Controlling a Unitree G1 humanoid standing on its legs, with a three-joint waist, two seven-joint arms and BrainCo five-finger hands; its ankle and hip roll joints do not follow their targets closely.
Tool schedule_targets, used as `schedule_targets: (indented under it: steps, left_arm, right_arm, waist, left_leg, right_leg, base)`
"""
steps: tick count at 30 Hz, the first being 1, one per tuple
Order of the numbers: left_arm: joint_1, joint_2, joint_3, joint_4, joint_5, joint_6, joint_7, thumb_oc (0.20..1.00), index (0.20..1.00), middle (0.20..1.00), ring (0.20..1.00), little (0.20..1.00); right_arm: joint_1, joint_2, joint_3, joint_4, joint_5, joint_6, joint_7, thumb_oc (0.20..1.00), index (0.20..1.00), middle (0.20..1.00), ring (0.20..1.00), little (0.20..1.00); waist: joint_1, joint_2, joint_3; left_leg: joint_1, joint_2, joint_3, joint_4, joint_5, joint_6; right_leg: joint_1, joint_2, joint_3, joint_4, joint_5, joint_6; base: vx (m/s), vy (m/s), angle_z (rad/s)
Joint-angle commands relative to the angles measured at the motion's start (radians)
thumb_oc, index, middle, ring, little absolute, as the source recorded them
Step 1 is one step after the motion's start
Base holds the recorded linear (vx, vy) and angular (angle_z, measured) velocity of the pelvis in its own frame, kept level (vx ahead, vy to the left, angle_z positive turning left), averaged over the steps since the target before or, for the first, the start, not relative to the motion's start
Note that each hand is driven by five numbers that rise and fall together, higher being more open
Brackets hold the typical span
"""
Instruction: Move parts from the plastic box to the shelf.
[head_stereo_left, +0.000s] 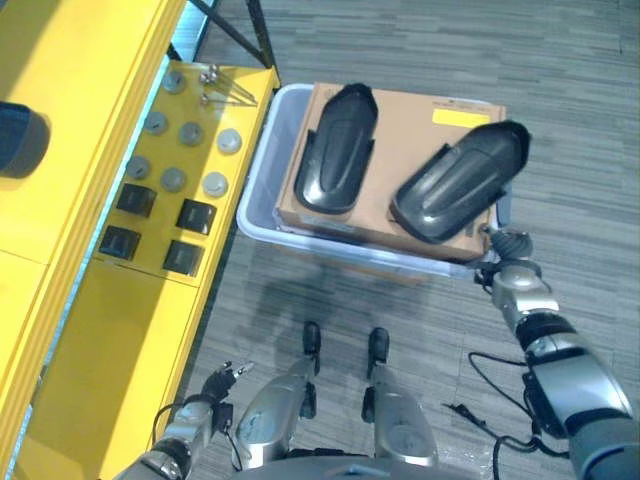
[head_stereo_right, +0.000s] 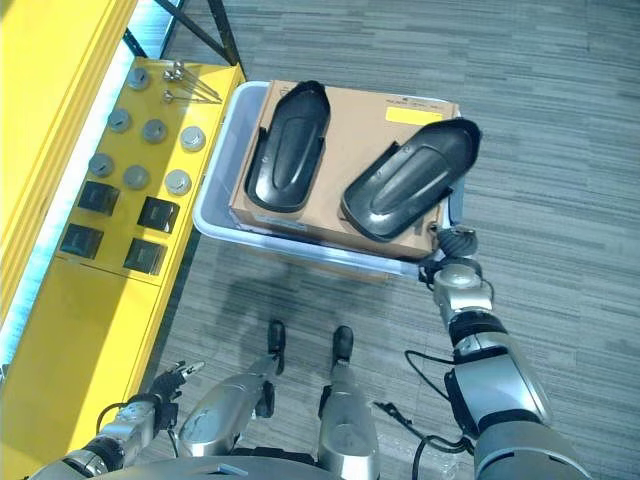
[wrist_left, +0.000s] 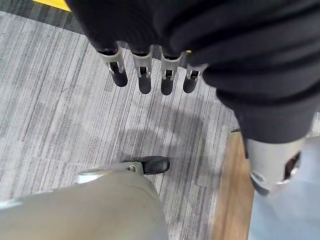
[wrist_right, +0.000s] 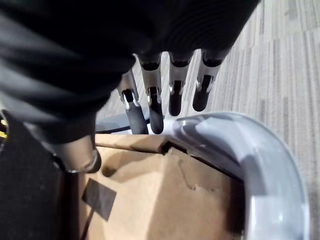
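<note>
The left hand (head_stereo_left: 222, 380) hangs low beside the yellow shelf (head_stereo_left: 120, 330), its fingers (wrist_left: 144, 80) straight and released, nothing in them, only grey floor (wrist_left: 60, 115) past them; ahead of it on the shelf sit black square blocks (head_stereo_left: 160, 228), round grey caps (head_stereo_left: 190, 133) and metal pins (head_stereo_left: 222, 88); to the right stands the plastic box (head_stereo_left: 262, 170) with a cardboard box inside it, carrying two black moulded parts, the near-left part (head_stereo_left: 337, 148) and the near-right part (head_stereo_left: 460, 180); the right hand (head_stereo_left: 507, 250) is at the box's near right corner, just beneath the near-right part, fingers (wrist_right: 150, 105) straight over the rim, grasping nothing.
</note>
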Motion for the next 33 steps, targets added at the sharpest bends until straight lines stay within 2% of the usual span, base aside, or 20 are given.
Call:
schedule_targets:
  steps: [1, 7, 12, 16, 17, 23, 27, 28, 30, 31, 33]
  left_arm:
    - [0.001, 0.001, -0.023, 0.026, 0.014, -0.011, 0.028, 1.000, 1.000, 1.000, 1.000, 1.000]
    - [0.010, -0.011, -0.009, 0.013, 0.008, 0.007, 0.040, 1.000, 1.000, 1.000, 1.000, 1.000]
    - [0.016, -0.018, -0.008, 0.010, 0.013, 0.022, 0.047, 1.000, 1.000, 1.000, 1.000, 1.000]
    - [0.019, -0.024, -0.013, 0.017, 0.015, 0.017, 0.047, 1.000, 1.000, 1.000, 1.000, 1.000]
    - [0.020, -0.025, -0.020, 0.022, 0.011, 0.007, 0.044, 1.000, 1.000, 1.000, 1.000, 1.000]
    - [0.009, -0.030, -0.041, 0.030, -0.001, -0.006, 0.034, 1.000, 1.000, 1.000, 1.000, 1.000]
    - [-0.001, -0.025, -0.050, 0.026, -0.012, -0.003, 0.023, 1.000, 1.000, 1.000, 1.000, 1.000]
    - [-0.008, -0.021, -0.052, 0.025, -0.015, 0.001, 0.014, 1.000, 1.000, 1.000, 1.000, 1.000]
    - [-0.011, -0.020, -0.053, 0.024, -0.013, 0.002, 0.010, 1.000, 1.000, 1.000, 1.000, 1.000]
    - [-0.013, -0.018, -0.050, 0.031, -0.008, -0.003, 0.002, 1.000, 1.000, 1.000, 1.000, 1.000]
    - [-0.014, -0.016, -0.052, 0.035, -0.004, -0.005, -0.002, 1.000, 1.000, 1.000, 1.000, 1.000]
  right_arm:
    - [-0.061, 0.022, 0.019, -0.167, -0.104, -0.137, -0.119, 1.000, 1.000, 1.000, 1.000, 1.000]
    - [-0.051, -0.005, -0.006, -0.325, -0.142, -0.137, -0.170, 1.000, 1.000, 1.000, 1.000, 1.000]
    - [-0.059, -0.010, -0.006, -0.378, -0.157, -0.067, -0.201, 1.000, 1.000, 1.000, 1.000, 1.000]
    - [-0.078, -0.008, 0.014, -0.332, -0.145, 0.028, -0.264, 1.000, 1.000, 1.000, 1.000, 1.000]
    - [-0.090, -0.006, 0.018, -0.287, -0.143, 0.035, -0.312, 1.000, 1.000, 1.000, 1.000, 1.000]
    - [-0.144, -0.002, 0.025, -0.169, -0.121, 0.054, -0.399, 1.000, 1.000, 1.000, 1.000, 1.000]
    - [-0.168, -0.002, 0.031, -0.122, -0.055, 0.088, -0.364, 1.000, 1.000, 1.000, 1.000, 1.000]
    - [-0.179, 0.005, 0.047, -0.079, -0.030, 0.118, -0.285, 1.000, 1.000, 1.000, 1.000, 1.000]
    - [-0.186, 0.008, 0.059, -0.057, -0.026, 0.147, -0.226, 1.000, 1.000, 1.000, 1.000, 1.000]
    - [-0.200, 0.017, 0.085, 0.006, 0.002, 0.128, -0.145, 1.000, 1.000, 1.000, 1.000, 1.000]
    - [-0.222, 0.020, 0.102, 0.055, -0.001, 0.133, -0.085, 1.000, 1.000, 1.000, 1.000, 1.000]
  waist:
    - [0.028, -0.072, -0.034]
    - [0.011, -0.076, -0.035]
    - [0.011, -0.077, -0.038]
    - [0.018, -0.074, -0.036]
    - [0.023, -0.071, -0.034]
    - [0.035, -0.057, -0.026]
    - [0.041, -0.047, -0.020]
    - [0.045, -0.042, -0.017]
    - [0.048, -0.038, -0.015]
    - [0.055, -0.035, -0.011]
    - [0.062, -0.032, -0.010]
  left_leg:
    - [0.026, 0.056, 0.012, 0.056, -0.099, -0.059]
    - [0.032, 0.061, 0.022, 0.056, -0.101, -0.060]
    - [0.031, 0.060, 0.018, 0.058, -0.103, -0.062]
    - [0.029, 0.058, 0.015, 0.061, -0.104, -0.060]
    - [0.026, 0.057, 0.014, 0.064, -0.105, -0.059]
    - [0.016, 0.049, 0.007, 0.068, -0.106, -0.057]
    - [0.008, 0.041, 0.002, 0.072, -0.107, -0.055]
    - [0.002, 0.037, -0.002, 0.076, -0.108, -0.054]
    - [-0.001, 0.034, -0.005, 0.079, -0.108, -0.054]
    - [-0.006, 0.033, -0.008, 0.085, -0.108, -0.054]
    - [-0.011, 0.031, -0.010, 0.090, -0.108, -0.054]
  right_leg:
    - [-0.015, -0.117, 0.023, 0.077, -0.078, 0.058]
    - [-0.011, -0.111, 0.037, 0.071, -0.078, 0.058]
    - [-0.007, -0.110, 0.036, 0.069, -0.080, 0.057]
    - [-0.008, -0.112, 0.033, 0.071, -0.081, 0.055]
    - [-0.008, -0.113, 0.031, 0.071, -0.081, 0.053]
    - [-0.013, -0.116, 0.027, 0.071, -0.081, 0.051]
    - [-0.019, -0.122, 0.025, 0.074, -0.082, 0.051]
    - [-0.025, -0.125, 0.024, 0.077, -0.082, 0.051]
    - [-0.029, -0.128, 0.024, 0.079, -0.082, 0.050]
    - [-0.032, -0.132, 0.022, 0.081, -0.081, 0.048]
    - [-0.036, -0.135, 0.020, 0.084, -0.081, 0.048]
  base:
    - [0.00, 0.013, -0.03]
    - [0.01, 0.009, -0.03]
    - [0.00, 0.000, 0.00]
    - [0.00, 0.000, 0.00]
    - [0.00, 0.000, 0.00]
    - [0.00, 0.019, 0.00]
    - [0.00, 0.052, 0.01]
    - [0.00, 0.045, 0.04]
    - [0.00, 0.047, 0.03]
    - [0.01, 0.038, 0.03]
    - [0.00, 0.018, 0.01]
